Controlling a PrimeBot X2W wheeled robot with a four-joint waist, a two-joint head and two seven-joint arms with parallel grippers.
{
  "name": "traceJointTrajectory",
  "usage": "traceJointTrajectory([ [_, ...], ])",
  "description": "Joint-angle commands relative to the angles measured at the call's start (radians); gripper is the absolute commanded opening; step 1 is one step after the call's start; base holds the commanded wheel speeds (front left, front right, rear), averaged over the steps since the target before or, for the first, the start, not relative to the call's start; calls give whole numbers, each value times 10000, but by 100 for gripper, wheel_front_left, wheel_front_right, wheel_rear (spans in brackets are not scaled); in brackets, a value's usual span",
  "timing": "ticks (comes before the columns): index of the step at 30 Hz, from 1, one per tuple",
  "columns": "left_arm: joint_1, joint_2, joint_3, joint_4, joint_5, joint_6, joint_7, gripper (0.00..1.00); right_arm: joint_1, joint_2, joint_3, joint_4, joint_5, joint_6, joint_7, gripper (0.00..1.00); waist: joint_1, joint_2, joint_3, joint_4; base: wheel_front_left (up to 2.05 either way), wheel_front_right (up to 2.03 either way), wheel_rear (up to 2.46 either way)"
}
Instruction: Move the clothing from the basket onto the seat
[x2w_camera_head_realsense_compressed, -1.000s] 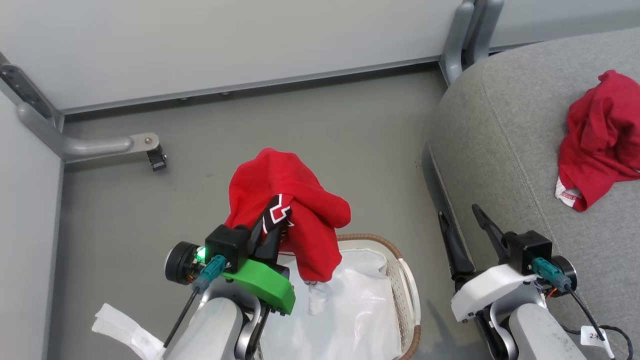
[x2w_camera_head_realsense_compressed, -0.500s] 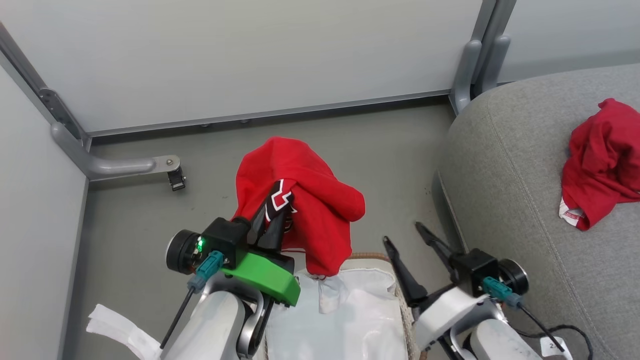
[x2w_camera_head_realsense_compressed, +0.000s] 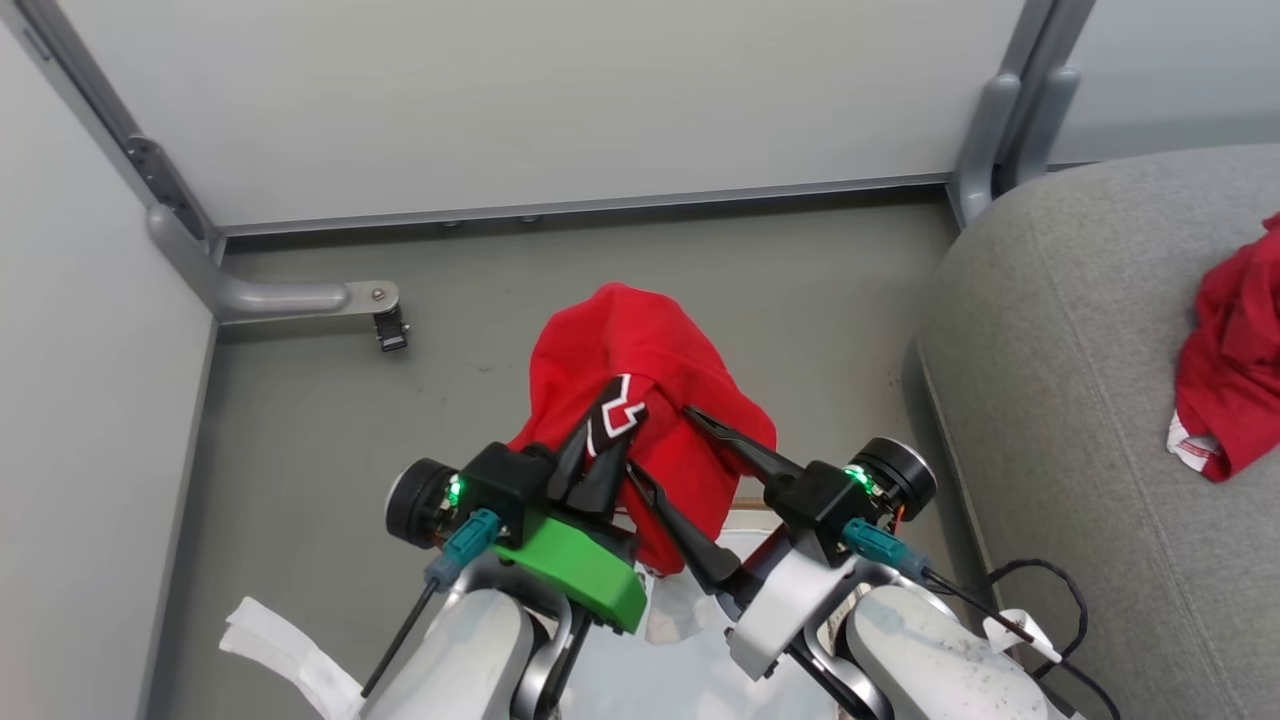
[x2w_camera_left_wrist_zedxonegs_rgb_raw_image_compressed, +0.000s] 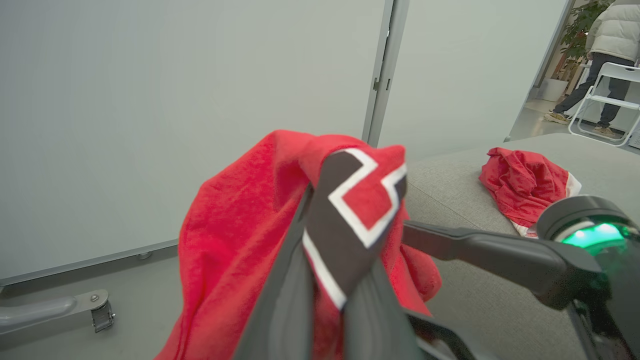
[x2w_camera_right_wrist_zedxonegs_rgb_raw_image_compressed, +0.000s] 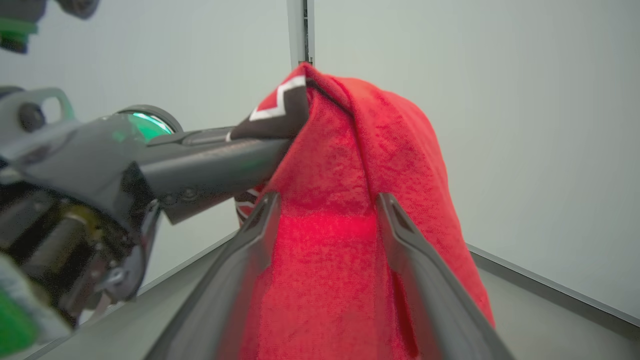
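left gripper (x2w_camera_head_realsense_compressed: 610, 428) fingers clamped on trim of the red jersey (x2w_camera_head_realsense_compressed: 640, 335), which hangs limp short of the left edge of the seat (x2w_camera_head_realsense_compressed: 1060, 380), right gripper (x2w_camera_head_realsense_compressed: 660, 440) fingers spread either side, maybe touching; light floppy cloth, pinch a bunched fold.

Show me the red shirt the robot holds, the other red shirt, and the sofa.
held red shirt (x2w_camera_head_realsense_compressed: 650, 340): head view, top fold.
other red shirt (x2w_camera_head_realsense_compressed: 1235, 390): head view, its middle.
sofa (x2w_camera_head_realsense_compressed: 1060, 330): head view, bare cushion.
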Motion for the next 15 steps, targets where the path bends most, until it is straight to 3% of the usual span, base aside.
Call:
traceJointTrajectory([
  [1, -178, 23, -116, -26, -89, 54, -37, 0, -167, -73, 72, 213, -95, -14, -45, 100, 1, 88, 22, 243, 0, 0, 0],
  [15, -223, 19, -1395, -298, -744, -130, -37, 0, -877, 264, -29, 1980, -213, -14, -43, 100, 1, 88, -130, 1134, 0, 0, 0],
])
